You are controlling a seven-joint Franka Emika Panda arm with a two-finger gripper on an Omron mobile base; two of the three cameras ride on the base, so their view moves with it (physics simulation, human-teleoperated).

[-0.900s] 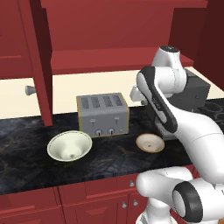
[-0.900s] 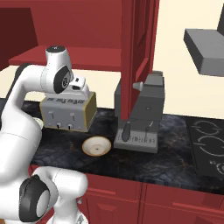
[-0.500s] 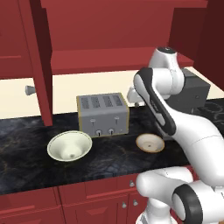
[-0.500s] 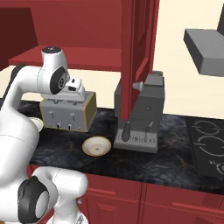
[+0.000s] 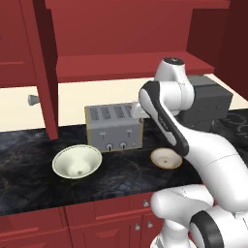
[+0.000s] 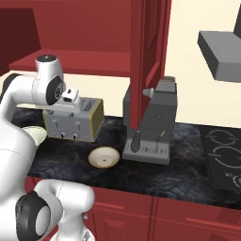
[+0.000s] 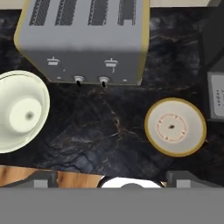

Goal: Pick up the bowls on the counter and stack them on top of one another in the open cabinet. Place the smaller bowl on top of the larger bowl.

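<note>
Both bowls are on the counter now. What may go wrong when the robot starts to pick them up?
The large bowl and small bowl both lie close in front of the toaster, so a descending gripper might knock it. The small bowl is shallow and may slip. The open cabinet door hangs near the large bowl's lifting path.

No readable text, brand, number or sign appears anywhere in this kitchen. The grey toaster point(image 7: 83, 39) carries only small wordless marks above its two front knobs, and the panel on the grey machine point(image 6: 150, 123) is too small to read.
</note>
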